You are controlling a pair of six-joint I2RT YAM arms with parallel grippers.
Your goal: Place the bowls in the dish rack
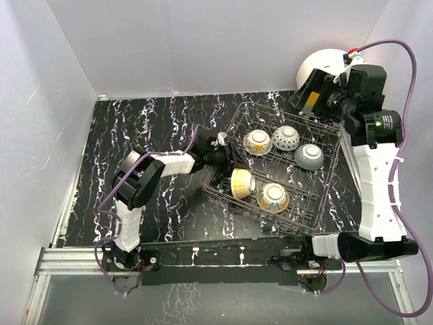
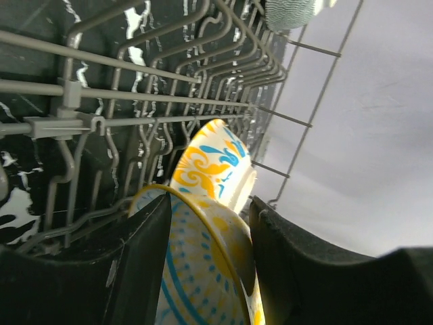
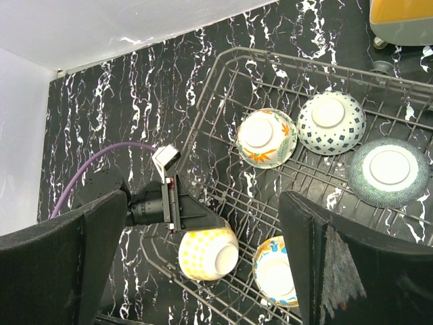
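My left gripper (image 2: 211, 223) straddled the yellow bowl (image 3: 203, 254), propping it on edge in the dish rack (image 2: 67, 95); pinched or loose, I couldn't tell; right gripper (image 3: 203, 200) hung wide

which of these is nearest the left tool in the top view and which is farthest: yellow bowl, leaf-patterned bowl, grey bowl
From the left tool:
1. yellow bowl: between its fingers, on the left side of the dish rack.
2. leaf-patterned bowl: upside down, just beyond the tool in the far row.
3. grey bowl: towards the rack's right end.
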